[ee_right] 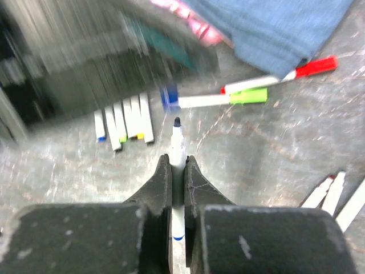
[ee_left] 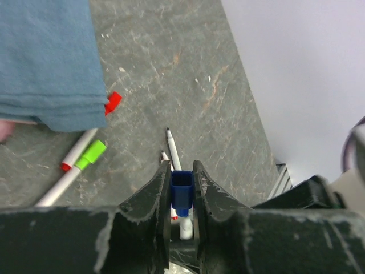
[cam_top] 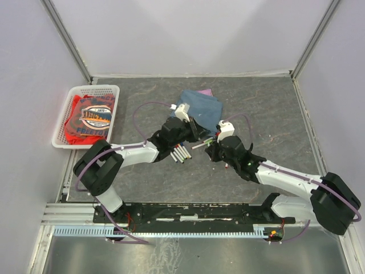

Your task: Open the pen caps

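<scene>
Clearly the left gripper (ee_left: 181,171) is clamped on a blue cap (ee_left: 181,191) (its open end faces the camera), while the right gripper (ee_right: 177,162) pinches an uncapped pen (ee_right: 177,140), dark tip bare. A green-capped pen (ee_right: 248,95) and a red-capped pen (ee_right: 313,65) lie on the table (ee_right: 256,148) beside the blue cloth (ee_right: 274,28)

Tabletop (cam_top: 274,114) mottled in grey with pale streaks, folded cloth (cam_top: 198,107) dyed blue, basket (cam_top: 61,123) latticed in white, shirt (cam_top: 91,120) printed red with a dark badge, blue cap (ee_left: 181,191), white-barrelled pen (ee_right: 177,149) tipped dark, green cap (ee_left: 91,154), red cap (ee_left: 113,103)
</scene>
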Robot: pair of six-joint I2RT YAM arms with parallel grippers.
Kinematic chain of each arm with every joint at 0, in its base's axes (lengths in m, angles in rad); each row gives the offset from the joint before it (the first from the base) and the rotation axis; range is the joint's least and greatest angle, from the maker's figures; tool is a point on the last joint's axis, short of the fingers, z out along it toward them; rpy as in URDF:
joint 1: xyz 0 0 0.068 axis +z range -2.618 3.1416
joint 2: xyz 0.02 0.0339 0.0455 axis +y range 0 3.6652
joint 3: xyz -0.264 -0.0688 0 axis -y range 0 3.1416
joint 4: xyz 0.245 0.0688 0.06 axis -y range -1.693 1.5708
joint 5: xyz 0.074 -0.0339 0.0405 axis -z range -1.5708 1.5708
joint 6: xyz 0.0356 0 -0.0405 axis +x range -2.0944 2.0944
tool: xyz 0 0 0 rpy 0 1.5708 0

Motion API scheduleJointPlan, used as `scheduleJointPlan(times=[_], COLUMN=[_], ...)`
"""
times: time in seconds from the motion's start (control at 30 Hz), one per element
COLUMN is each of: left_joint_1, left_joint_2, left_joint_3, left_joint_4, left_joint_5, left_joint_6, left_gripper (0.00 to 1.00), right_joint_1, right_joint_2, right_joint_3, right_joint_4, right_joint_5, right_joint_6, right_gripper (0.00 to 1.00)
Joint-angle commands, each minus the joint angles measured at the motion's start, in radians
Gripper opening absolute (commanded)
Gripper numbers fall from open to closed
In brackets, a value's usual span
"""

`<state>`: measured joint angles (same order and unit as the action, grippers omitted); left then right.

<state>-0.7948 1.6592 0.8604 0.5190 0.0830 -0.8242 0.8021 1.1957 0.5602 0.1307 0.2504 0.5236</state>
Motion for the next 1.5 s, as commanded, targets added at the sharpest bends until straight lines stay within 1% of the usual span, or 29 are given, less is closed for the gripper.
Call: scheduleJointPlan(times=[0.0, 0.1, 0.17, 0.23, 0.3, 0.33, 0.43, 0.47, 0.53, 0.63, 0.73, 0.9, 1.17, 1.37, 1.47], left_joint_1=[0.145, 0.221, 0.246, 0.256, 0.256, 0.254, 0.255, 0.255, 0.254, 0.256, 0.256, 0.256, 0.259, 0.272, 0.28], left_joint_2=[-0.063, -0.074, -0.081, -0.097, -0.132, -0.153, -0.222, -0.243, -0.274, -0.314, -0.32, -0.305, -0.305, -0.285, -0.275], left_joint_3=[-0.068, -0.114, -0.122, -0.124, -0.11, -0.102, -0.107, -0.115, -0.143, -0.205, -0.24, -0.279, -0.326, -0.336, -0.34], left_joint_4=[0.275, 0.342, 0.341, 0.293, 0.141, 0.01, -0.228, -0.282, -0.34, -0.35, -0.353, -0.356, -0.345, -0.333, -0.317], left_joint_5=[0.136, 0.232, 0.26, 0.248, 0.166, 0.105, -0.123, -0.194, -0.31, -0.392, -0.45, -0.501, -0.545, -0.542, -0.53], left_joint_6=[-0.003, -0.05, -0.055, -0.039, 0.017, 0.047, 0.115, 0.134, 0.15, 0.135, 0.121, 0.102, 0.094, 0.098, 0.1], left_gripper=[0.03, 0.03, 0.03, 0.03, 0.03, 0.03, 0.03, 0.03, 0.03, 0.04, 0.06, 0.07, 0.08, 0.09, 0.11], right_joint_1=[-0.047, -0.099, -0.107, -0.107, -0.108, -0.108, -0.108, -0.109, -0.109, -0.109, -0.108, -0.108, -0.113, -0.121, -0.124], right_joint_2=[-0.08, -0.113, -0.119, -0.116, -0.102, -0.094, -0.05, -0.031, 0.002, 0.054, 0.104, 0.151, 0.244, 0.275, 0.28], right_joint_3=[-0.103, -0.14, -0.139, -0.115, -0.074, -0.055, 0.001, 0.017, 0.038, 0.074, 0.112, 0.135, 0.164, 0.169, 0.159], right_joint_4=[0.115, 0.18, 0.175, 0.128, 0.031, -0.014, -0.115, -0.145, -0.187, -0.237, -0.29, -0.323, -0.311, -0.321, -0.327], right_joint_5=[-0.227, -0.346, -0.353, -0.315, -0.25, -0.216, -0.114, -0.078, -0.022, 0.041, 0.098, 0.16, 0.176, 0.198, 0.213], right_joint_6=[0.054, 0.088, 0.092, 0.09, 0.086, 0.087, 0.105, 0.116, 0.139, 0.167, 0.181, 0.191, 0.215, 0.228, 0.23], right_gripper=[0.01, 0.01, 0.01, 0.01, 0.01, 0.01, 0.01, 0.01, 0.01, 0.03, 0.04, 0.05, 0.07, 0.09, 0.1])
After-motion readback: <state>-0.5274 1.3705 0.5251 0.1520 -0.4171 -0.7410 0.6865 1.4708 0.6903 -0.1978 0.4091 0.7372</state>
